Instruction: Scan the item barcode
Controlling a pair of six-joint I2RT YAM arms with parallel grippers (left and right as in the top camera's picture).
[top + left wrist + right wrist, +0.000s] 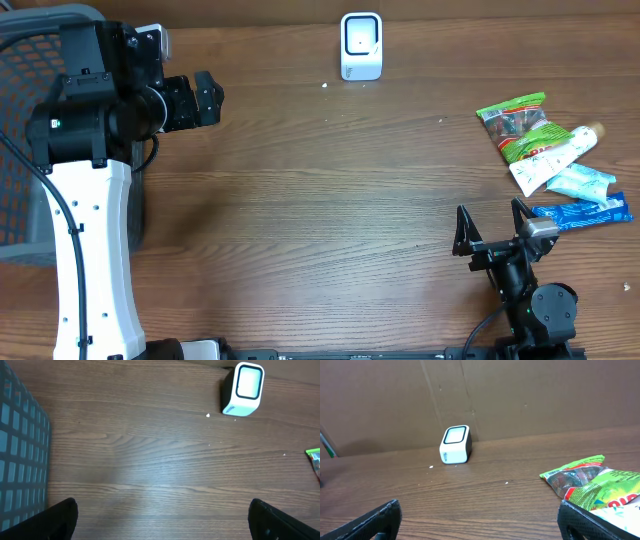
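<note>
Left arm (pixel 90 200), white-shelled and raised high over the counter (pixel 320 200), stood closest to the overhead lens. Its left pincer (pixel 212 98) pointed toward the middle of the wood, released; in the wrist view both fingers (pixel 57 520) were spread to the lower frame corners with only bare wood between them. Right pincer (pixel 489 215) sat low at the near right edge, likewise released and empty, its two black fingers (pixel 375 522) wide apart. Arms counted: two. Scanners counted: one, a small white scanner (pixel 361 45) with a dark-rimmed window, upright at the far edge of the counter, just before a brown cardboard wall (pixel 520 395) and well apart from both pincers. Items counted: four, clustered on the right side of the counter, beyond the right pincer and well apart from the scanner, none of them gripped. They were one green snack packet (pixel 518 122) farthest back; one white tube (pixel 553 160) with green and red print and a tan cap, lying against the packet's near edge; one pale blue packet (pixel 585 182) just beside the tube; and one dark blue packet (pixel 585 212) nearest the right pincer. Barcodes were too small to make out on any of them. One grey mesh basket (pixel 20 120) stood at the left edge, beside the left arm.
</note>
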